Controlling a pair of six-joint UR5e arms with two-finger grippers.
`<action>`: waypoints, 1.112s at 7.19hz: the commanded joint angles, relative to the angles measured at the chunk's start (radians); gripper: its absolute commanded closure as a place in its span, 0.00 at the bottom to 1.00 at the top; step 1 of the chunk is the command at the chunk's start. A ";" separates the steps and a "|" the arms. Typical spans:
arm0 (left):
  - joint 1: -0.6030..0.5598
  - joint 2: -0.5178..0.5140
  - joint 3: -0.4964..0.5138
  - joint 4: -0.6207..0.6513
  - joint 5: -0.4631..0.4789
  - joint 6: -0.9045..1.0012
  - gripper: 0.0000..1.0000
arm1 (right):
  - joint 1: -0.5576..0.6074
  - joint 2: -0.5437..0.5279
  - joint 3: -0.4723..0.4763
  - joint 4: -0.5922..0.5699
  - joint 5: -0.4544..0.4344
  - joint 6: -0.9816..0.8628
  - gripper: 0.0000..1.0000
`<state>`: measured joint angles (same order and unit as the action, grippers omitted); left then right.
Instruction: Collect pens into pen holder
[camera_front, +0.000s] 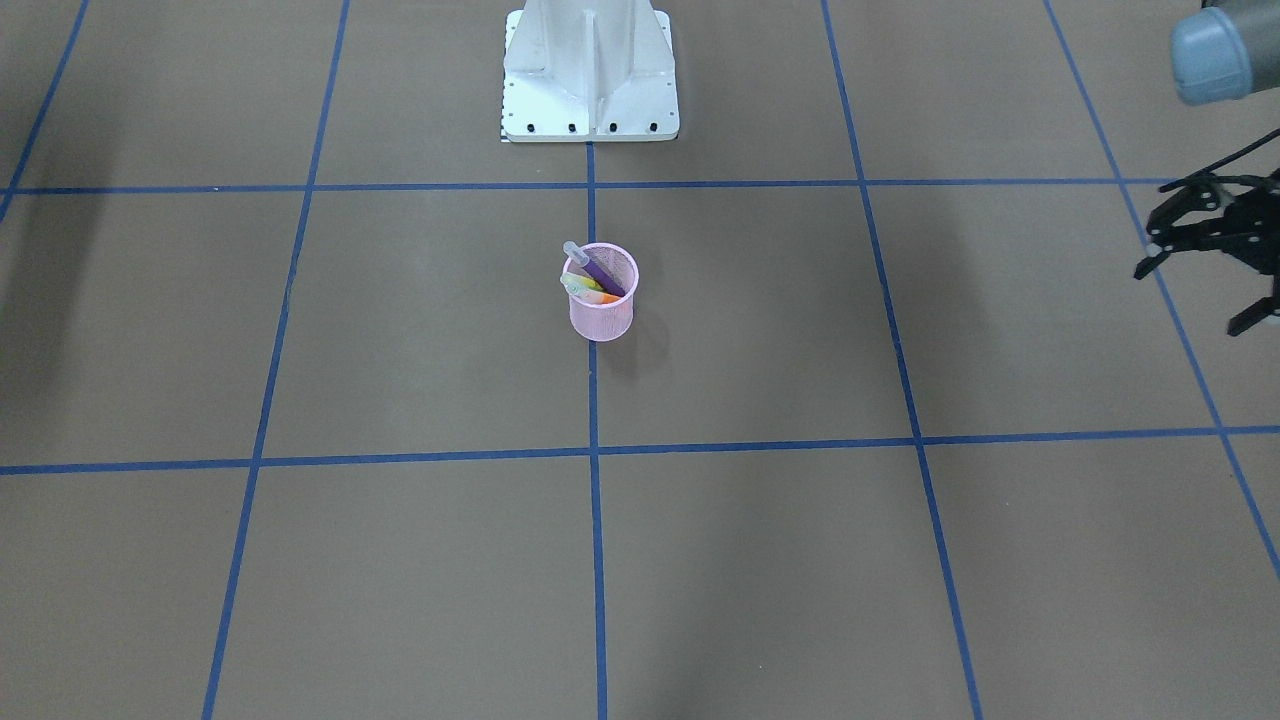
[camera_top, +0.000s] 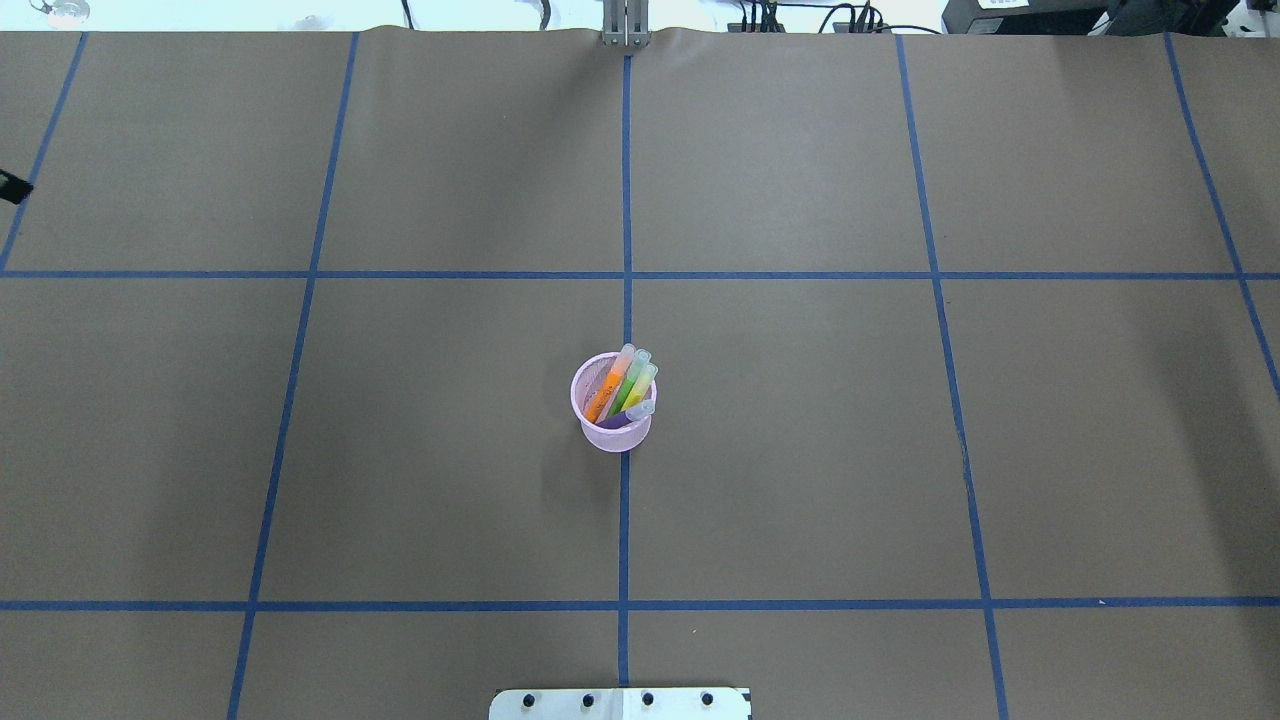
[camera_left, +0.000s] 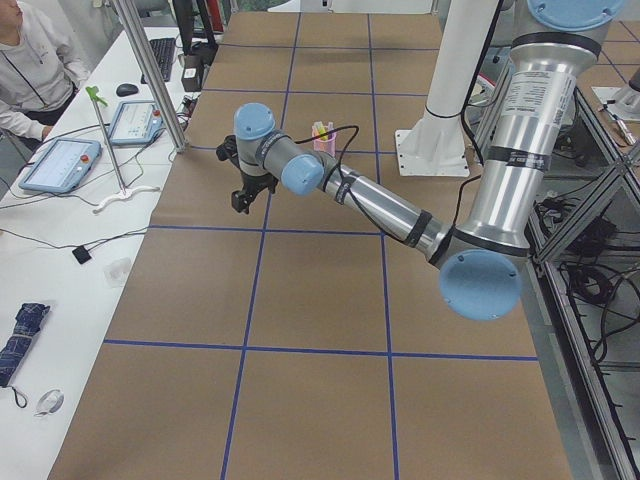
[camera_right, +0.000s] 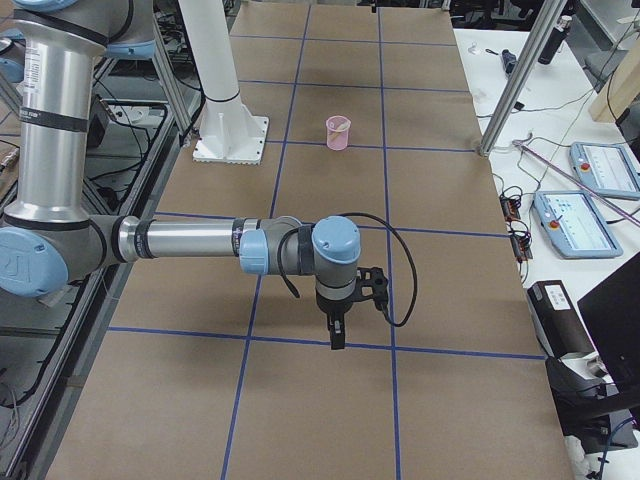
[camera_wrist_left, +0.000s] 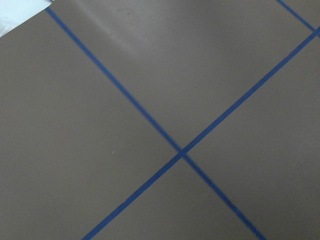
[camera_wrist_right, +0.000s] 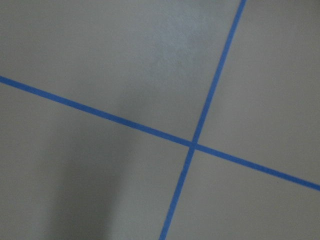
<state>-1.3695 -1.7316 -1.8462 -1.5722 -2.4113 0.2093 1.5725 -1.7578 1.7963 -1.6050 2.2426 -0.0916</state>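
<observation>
The pink mesh pen holder (camera_top: 613, 432) stands upright near the table's middle, on a blue tape line; it also shows in the front view (camera_front: 603, 318). All the pens stand slanted inside it: orange (camera_top: 609, 388), bright green (camera_top: 628, 385), pale yellow (camera_top: 640, 388) and purple (camera_front: 604, 272). My left gripper (camera_front: 1192, 298) hangs open and empty far off at the table's left end. My right gripper (camera_right: 337, 335) hangs over the table's right end, far from the holder; it shows only in the exterior right view and I cannot tell if it is open or shut. Both wrist views show paper and tape, the left one also a bit of white surface.
The white robot base (camera_front: 590, 75) stands behind the holder. Brown paper with blue tape lines (camera_top: 626, 200) covers the table. An operator (camera_left: 30, 60) sits at a side desk with teach pendants (camera_left: 60, 165). A metal post (camera_right: 520, 75) stands at the far edge.
</observation>
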 joint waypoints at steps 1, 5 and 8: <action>-0.136 0.124 0.054 0.125 0.050 0.076 0.00 | 0.015 -0.029 -0.006 -0.010 -0.005 0.001 0.01; -0.220 0.328 0.108 -0.011 0.125 -0.052 0.00 | 0.014 0.029 -0.023 -0.016 -0.023 0.007 0.01; -0.223 0.392 0.085 -0.058 0.146 -0.108 0.00 | 0.014 0.031 -0.025 -0.013 -0.020 0.006 0.01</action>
<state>-1.5912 -1.3572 -1.7589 -1.6050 -2.2717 0.1156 1.5861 -1.7282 1.7730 -1.6192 2.2218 -0.0847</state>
